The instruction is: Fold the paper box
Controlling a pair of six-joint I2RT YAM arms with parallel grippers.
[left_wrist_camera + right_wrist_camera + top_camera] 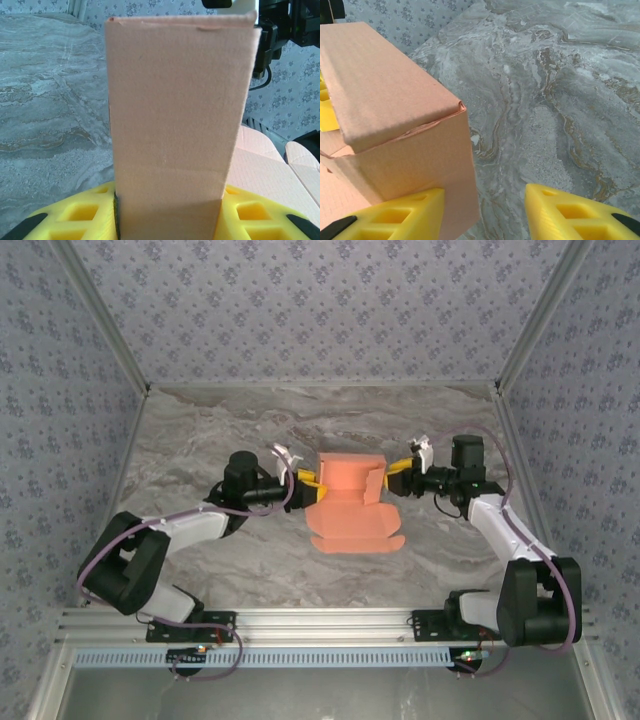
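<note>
Grey marbled counter (200,440), floral-papered walls (320,310) around; left hand (308,480) clamped on paper box (350,505), right hand (392,472) released beside it.

This looks like a robotics lab cell, not a lived-in room. A marble-patterned tabletop (250,560) is boxed in behind and on both sides by flower-print panels (320,300) set in aluminium struts (100,310). Along the tabletop's near edge runs an aluminium rail (330,620) carrying two bolted-down arms (170,535), purple cables (95,560) and a slotted cable duct (300,656).
</note>
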